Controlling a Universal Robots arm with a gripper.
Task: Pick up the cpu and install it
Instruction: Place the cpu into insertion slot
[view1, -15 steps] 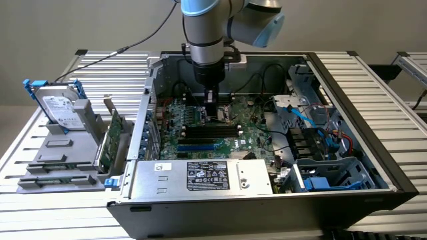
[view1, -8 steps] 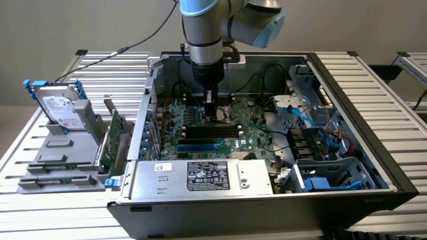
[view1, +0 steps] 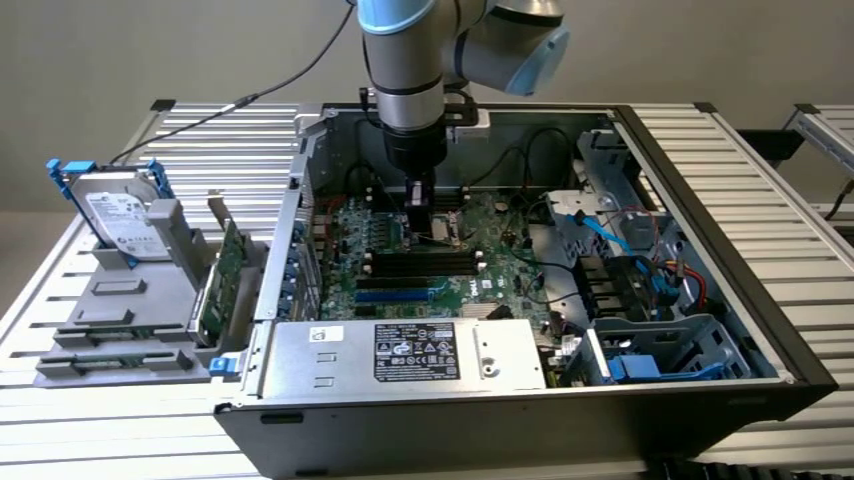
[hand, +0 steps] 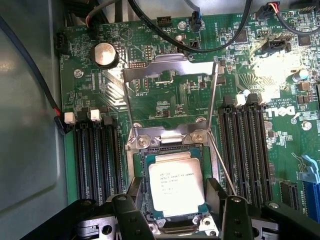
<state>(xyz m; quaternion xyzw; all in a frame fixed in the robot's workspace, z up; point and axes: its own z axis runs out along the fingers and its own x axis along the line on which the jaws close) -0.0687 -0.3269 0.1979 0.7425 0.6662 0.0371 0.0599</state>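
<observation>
The cpu (hand: 175, 182), a small square chip with a silver-grey top and printed text, lies flat in the motherboard socket (hand: 142, 155). The socket's metal load plate (hand: 170, 75) is swung open beyond it. My gripper (hand: 175, 195) straddles the chip, one black finger (hand: 134, 192) on each side of it with a narrow gap showing, so it is open. In the exterior view the gripper (view1: 424, 228) reaches straight down into the open computer case (view1: 747, 270), just above the motherboard (view1: 400, 265).
Black memory slots (hand: 247, 145) flank the socket on both sides, and cables (hand: 210, 35) cross over the board. Outside the case, at the exterior view's left, a silver hard drive (view1: 118, 215) in a blue bracket and a green card (view1: 220, 280) stand in a grey holder. The power supply (view1: 400, 352) sits at the case's front.
</observation>
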